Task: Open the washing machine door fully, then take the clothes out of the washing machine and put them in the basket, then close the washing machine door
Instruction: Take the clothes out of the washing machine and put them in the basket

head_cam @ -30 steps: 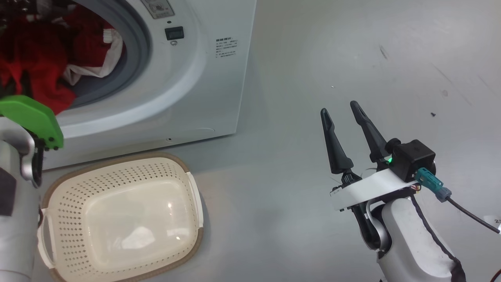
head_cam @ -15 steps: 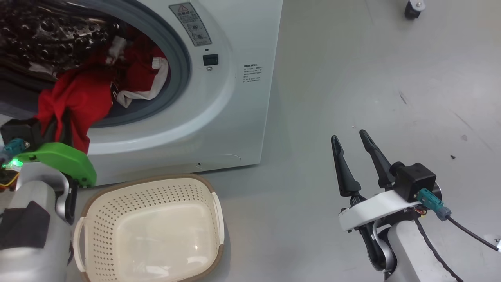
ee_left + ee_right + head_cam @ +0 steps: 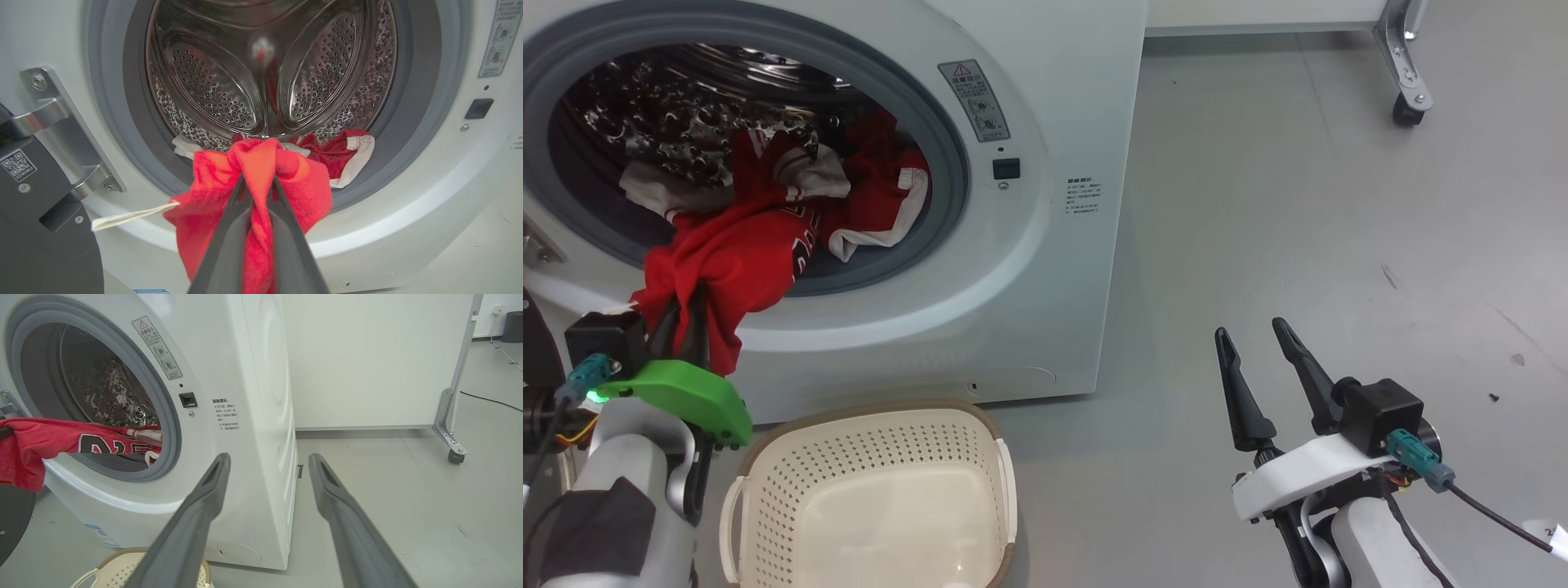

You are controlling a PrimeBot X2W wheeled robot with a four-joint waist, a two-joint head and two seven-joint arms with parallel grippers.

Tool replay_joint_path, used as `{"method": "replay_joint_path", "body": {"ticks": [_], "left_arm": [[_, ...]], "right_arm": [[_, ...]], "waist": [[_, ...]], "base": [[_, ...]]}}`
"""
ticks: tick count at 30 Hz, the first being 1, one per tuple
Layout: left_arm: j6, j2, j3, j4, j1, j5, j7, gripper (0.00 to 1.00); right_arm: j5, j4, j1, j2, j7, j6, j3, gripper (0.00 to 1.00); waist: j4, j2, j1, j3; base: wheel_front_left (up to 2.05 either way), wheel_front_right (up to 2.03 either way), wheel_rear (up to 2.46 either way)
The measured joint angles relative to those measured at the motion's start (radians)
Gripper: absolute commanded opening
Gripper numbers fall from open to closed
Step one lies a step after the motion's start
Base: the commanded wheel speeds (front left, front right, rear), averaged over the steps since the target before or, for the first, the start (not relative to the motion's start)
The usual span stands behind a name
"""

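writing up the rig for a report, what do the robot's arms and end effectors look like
Each has two long, dark grey, tapered fingers. The right end effector sits on a white bracket, the left end effector on a bright green bracket. Both wrists carry a black camera box with a teal connector and a black cable. The forearms are pale grey-white.

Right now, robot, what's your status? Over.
Left hand shut on red jersey, half out of the washing machine. Right hand open, holding nothing. Basket below, nothing in it. More clothes inside; nothing in the way.
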Motion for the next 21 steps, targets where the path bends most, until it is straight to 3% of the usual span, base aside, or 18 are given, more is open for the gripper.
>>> {"method": "replay_joint_path", "body": {"ticks": [13,21], "left_arm": [[-0.001,-0.007,0.0,-0.075,0.113,0.0,-0.001,0.0],[-0.001,-0.007,0.006,-0.204,0.13,0.008,-0.001,0.0]], "right_arm": [[-0.004,0.003,0.026,0.001,0.0,0.009,0.007,1.0],[-0.005,0.001,0.027,0.001,0.0,0.018,0.002,1.0]], "waist": [[0.012,0.0,0.0,-0.048],[0.017,0.0,0.0,-0.048]], "base": [[0.0,0.0,0.0],[0.0,0.0,0.0]]}}
